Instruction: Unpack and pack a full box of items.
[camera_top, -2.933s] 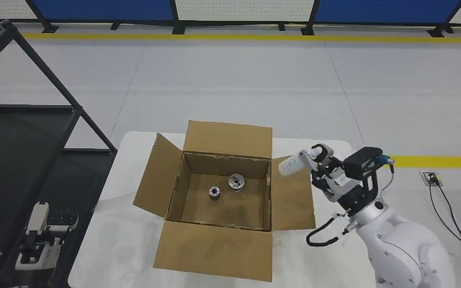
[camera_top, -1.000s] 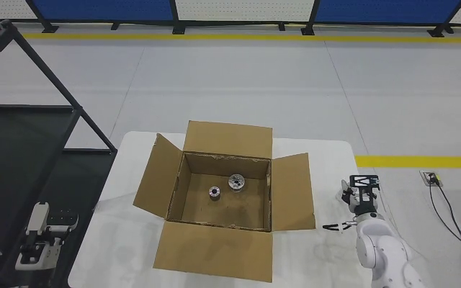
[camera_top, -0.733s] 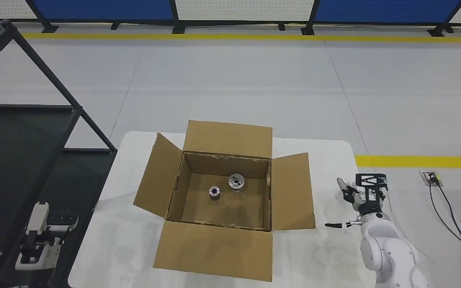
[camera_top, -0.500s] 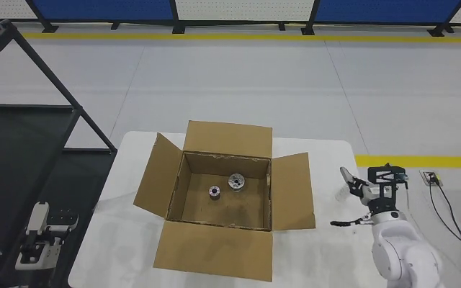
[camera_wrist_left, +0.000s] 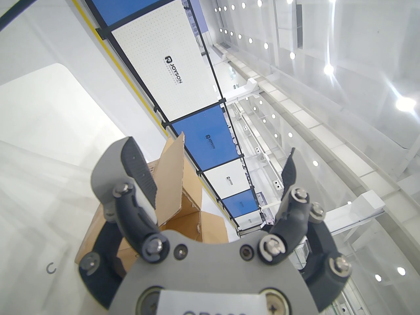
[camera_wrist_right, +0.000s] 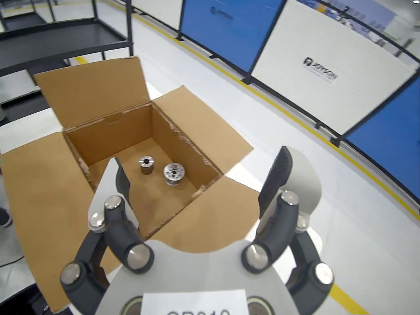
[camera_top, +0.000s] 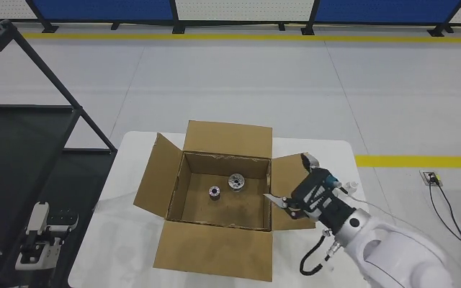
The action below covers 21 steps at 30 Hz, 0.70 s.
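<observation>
An open cardboard box [camera_top: 220, 255] stands in the middle of the white table [camera_top: 119, 223], all its flaps folded out. On its floor lie two small metal parts: a dark-ringed cylinder [camera_top: 214, 191] and a wider silver disc [camera_top: 236, 181]. My right gripper [camera_top: 287, 177] hovers open and empty over the box's right flap. The right wrist view looks past its fingers [camera_wrist_right: 283, 165] into the box [camera_wrist_right: 98, 122], with the cylinder [camera_wrist_right: 146, 164] and the disc [camera_wrist_right: 175, 173] below. My left gripper [camera_wrist_left: 210, 152] is open and empty, off the table's left side, pointing upward.
A black metal rack [camera_top: 43, 144] stands close to the table's left side, with my left gripper in front of it. Blue and white partition panels [camera_top: 245, 9] line the far floor behind a yellow stripe. A cable [camera_top: 446, 209] runs on the floor at right.
The right gripper held a white bottle by the box's right flap at first. It then sat empty at the table's right edge. It has now swung back over the right flap.
</observation>
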Each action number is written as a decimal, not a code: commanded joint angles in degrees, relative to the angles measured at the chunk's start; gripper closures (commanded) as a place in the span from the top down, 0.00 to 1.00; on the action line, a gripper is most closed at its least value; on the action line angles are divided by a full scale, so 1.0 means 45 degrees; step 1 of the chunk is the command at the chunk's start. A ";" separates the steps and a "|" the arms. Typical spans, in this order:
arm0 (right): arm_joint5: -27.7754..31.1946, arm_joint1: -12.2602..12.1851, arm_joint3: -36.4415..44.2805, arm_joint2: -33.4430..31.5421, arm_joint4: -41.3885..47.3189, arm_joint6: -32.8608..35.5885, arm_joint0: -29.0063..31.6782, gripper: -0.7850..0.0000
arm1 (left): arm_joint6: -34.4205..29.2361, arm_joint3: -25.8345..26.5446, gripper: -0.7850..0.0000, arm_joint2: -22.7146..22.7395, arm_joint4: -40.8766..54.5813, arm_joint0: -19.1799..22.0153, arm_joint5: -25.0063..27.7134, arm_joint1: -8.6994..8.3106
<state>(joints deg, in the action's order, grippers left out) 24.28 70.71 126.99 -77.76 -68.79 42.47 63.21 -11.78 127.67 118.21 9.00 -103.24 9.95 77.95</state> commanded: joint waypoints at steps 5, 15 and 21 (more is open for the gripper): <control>-0.0583 0.0402 -0.2476 0.3452 0.0012 0.1860 -0.2960 1.00 | 0.0000 0.0000 1.00 0.0000 0.0000 0.0000 0.0000 0.0000; -0.2461 0.1602 -0.7941 0.7057 0.1626 0.2844 -0.6809 1.00 | 0.0000 0.0000 1.00 0.0000 0.0000 0.0000 0.0000 0.0000; -0.2574 0.2145 -1.0064 0.7784 0.3485 0.1918 -0.7590 1.00 | 0.0000 0.0000 1.00 0.0000 0.0000 0.0000 0.0000 0.0000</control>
<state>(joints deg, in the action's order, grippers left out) 12.58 80.38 81.69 -42.70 -52.91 51.13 29.00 -11.78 127.67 118.21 9.00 -103.24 9.95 77.95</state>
